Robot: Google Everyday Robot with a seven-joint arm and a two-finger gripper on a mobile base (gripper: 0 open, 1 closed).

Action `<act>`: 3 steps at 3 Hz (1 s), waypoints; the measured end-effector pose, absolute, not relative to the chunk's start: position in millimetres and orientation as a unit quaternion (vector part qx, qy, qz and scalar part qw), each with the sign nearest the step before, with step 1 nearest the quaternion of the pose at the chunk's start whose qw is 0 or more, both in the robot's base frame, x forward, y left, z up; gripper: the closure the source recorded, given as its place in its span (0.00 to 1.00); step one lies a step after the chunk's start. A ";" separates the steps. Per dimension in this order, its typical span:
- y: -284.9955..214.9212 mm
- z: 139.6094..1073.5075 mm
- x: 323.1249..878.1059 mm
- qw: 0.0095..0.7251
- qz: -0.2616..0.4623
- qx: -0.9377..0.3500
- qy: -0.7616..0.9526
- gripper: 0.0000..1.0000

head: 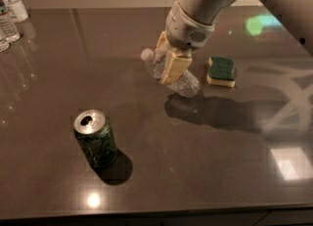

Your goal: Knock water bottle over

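Observation:
The water bottle (185,84), clear and ribbed with a white cap, is tipped steeply to the left near the middle of the dark table (205,166). Its cap points up-left and its base is low, close to the tabletop. My gripper (167,57) comes down from the upper right. Its beige fingers (173,68) stand on either side of the bottle's upper body and are closed on it. The bottle's label is hidden behind the fingers.
A green soda can (95,141) stands upright at front left. A green and yellow sponge (221,71) lies just right of the bottle. Other clear bottles (9,23) and a pump bottle (13,4) stand at the far left back corner.

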State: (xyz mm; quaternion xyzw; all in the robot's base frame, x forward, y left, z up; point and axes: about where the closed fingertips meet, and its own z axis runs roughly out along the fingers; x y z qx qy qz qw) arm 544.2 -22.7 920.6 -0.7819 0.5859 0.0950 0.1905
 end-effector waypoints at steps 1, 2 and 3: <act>-31.0 895.3 537.1 0.127 0.065 -0.819 0.556 0.83; -34.6 880.3 530.9 0.083 0.039 -0.846 0.525 0.59; -36.3 870.2 523.4 0.057 0.016 -0.866 0.497 0.36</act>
